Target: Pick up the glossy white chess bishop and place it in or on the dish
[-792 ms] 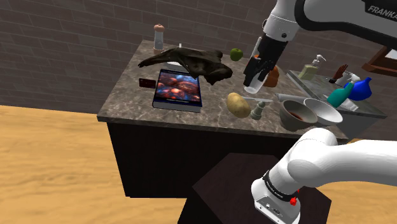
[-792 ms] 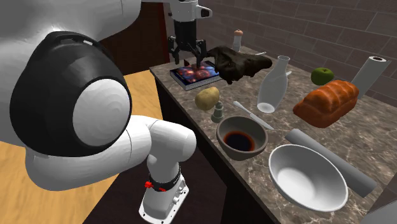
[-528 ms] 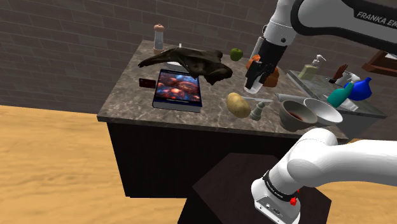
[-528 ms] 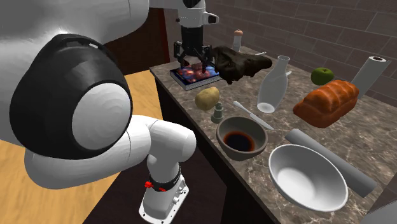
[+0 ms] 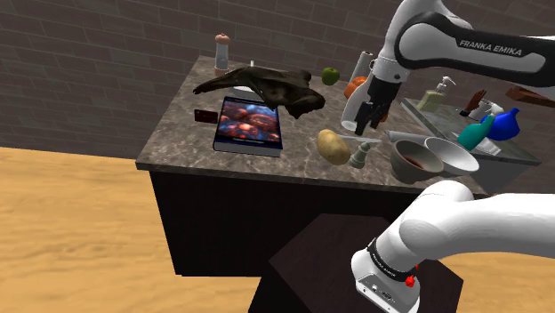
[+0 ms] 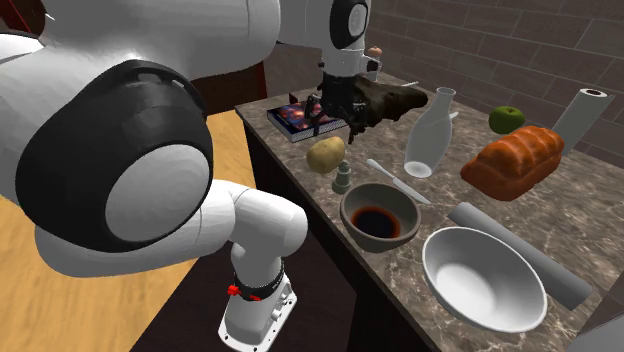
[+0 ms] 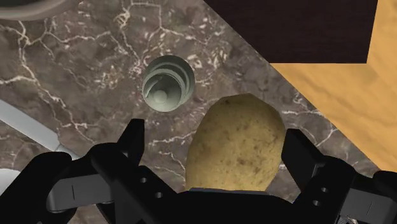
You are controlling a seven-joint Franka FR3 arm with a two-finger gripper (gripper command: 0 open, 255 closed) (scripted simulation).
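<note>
Above the desk (image 5: 175, 145), by its edge nearest the stand (image 5: 311, 267): the black tool (image 5: 365, 123), released, fingers (image 7: 132, 137) spread wide, clasping nothing. Hangs over a tan potato (image 5: 333, 147), apart from it in the shoulder view. In the wrist view, shows that potato lying below and between the two fingers. Just past the potato, by that same edge: the chess bishop (image 5: 359, 156), drawn grey-green rather than white, upright on the marble-patterned top. Stands free, between the potato and a dark bowl (image 5: 413, 161) with a reddish-brown inside. Further along the edge, just beside that one, a white bowl (image 5: 452, 153); cannot tell which of the two counts as the dish. Behind the bishop and the dark bowl, a pale slim utensil (image 6: 395, 180) lying flat. Toward the desk's far edge, a clear glass carafe (image 6: 428, 135), a brown loaf (image 6: 512, 160) and a green apple (image 6: 506, 119). Toward the opposite end of the desk, a picture-covered book (image 5: 249, 123) lying flat, a dark crumpled cloth (image 5: 267, 87) just beyond it, and at the far corner a pepper mill (image 5: 221, 52). Below the desk, a wooden floor (image 5: 71, 231).
</note>
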